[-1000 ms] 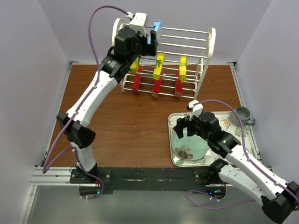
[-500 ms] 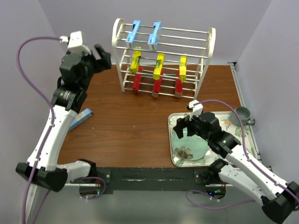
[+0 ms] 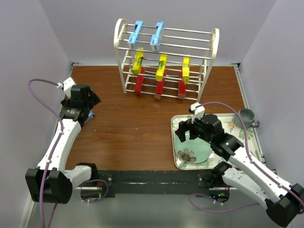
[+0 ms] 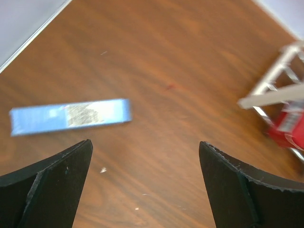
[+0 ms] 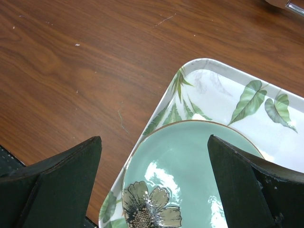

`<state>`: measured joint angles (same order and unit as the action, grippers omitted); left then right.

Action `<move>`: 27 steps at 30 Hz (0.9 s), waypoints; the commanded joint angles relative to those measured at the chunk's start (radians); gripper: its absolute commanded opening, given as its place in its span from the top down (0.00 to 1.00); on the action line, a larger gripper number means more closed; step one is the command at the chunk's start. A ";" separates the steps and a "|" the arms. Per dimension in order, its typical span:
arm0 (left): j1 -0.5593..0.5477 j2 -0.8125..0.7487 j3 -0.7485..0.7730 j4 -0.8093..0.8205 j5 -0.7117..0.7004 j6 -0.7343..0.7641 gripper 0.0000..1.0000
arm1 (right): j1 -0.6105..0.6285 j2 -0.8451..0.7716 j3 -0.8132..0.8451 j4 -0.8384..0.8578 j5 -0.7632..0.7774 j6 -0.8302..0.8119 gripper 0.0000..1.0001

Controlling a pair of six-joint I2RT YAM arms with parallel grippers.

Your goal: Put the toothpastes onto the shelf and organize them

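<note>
The white wire shelf [image 3: 213, 45] stands at the back of the table. It holds two light blue toothpastes [image 3: 137, 32] on the top tier, three yellow ones [image 3: 162, 66] below and three red ones [image 3: 160, 87] on the lowest tier. A third light blue toothpaste [image 4: 71, 116] lies flat on the table at the left; from above only a sliver of it shows [image 3: 90, 114]. My left gripper [image 3: 90, 105] is open and empty, hovering just beside and above that box [image 4: 145, 142]. My right gripper [image 3: 182, 131] is open and empty above a teal plate [image 5: 154, 137].
A floral tray [image 3: 247, 137] at the right front holds the teal flowered plate [image 3: 192, 147]. A grey cup [image 3: 247, 115] stands at its far right corner. The shelf's lower left corner [image 4: 270, 95] and a red box [image 4: 289, 126] show in the left wrist view. Walls close both sides.
My left arm left a blue box on the shelf's top tier, swung away to the left and came down over the blue box on the table. The right arm has not moved.
</note>
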<state>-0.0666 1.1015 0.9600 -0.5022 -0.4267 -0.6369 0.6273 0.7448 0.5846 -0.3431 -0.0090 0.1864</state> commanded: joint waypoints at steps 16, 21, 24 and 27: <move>0.220 0.173 -0.162 0.080 -0.069 -0.313 0.03 | 0.002 0.005 -0.006 0.038 -0.022 0.010 0.02; 0.261 0.242 -0.118 0.109 -0.066 -0.244 0.02 | 0.002 0.019 -0.003 0.041 -0.011 0.005 0.02; 0.292 0.267 -0.101 0.132 -0.063 -0.149 0.00 | 0.002 0.025 0.000 0.041 -0.003 0.002 0.02; 0.347 0.285 -0.104 0.197 -0.044 -0.029 0.00 | 0.002 0.031 0.000 0.044 0.001 0.001 0.02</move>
<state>0.2199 1.3712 0.8143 -0.4160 -0.4725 -0.8150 0.6273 0.7704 0.5804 -0.3363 -0.0177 0.1898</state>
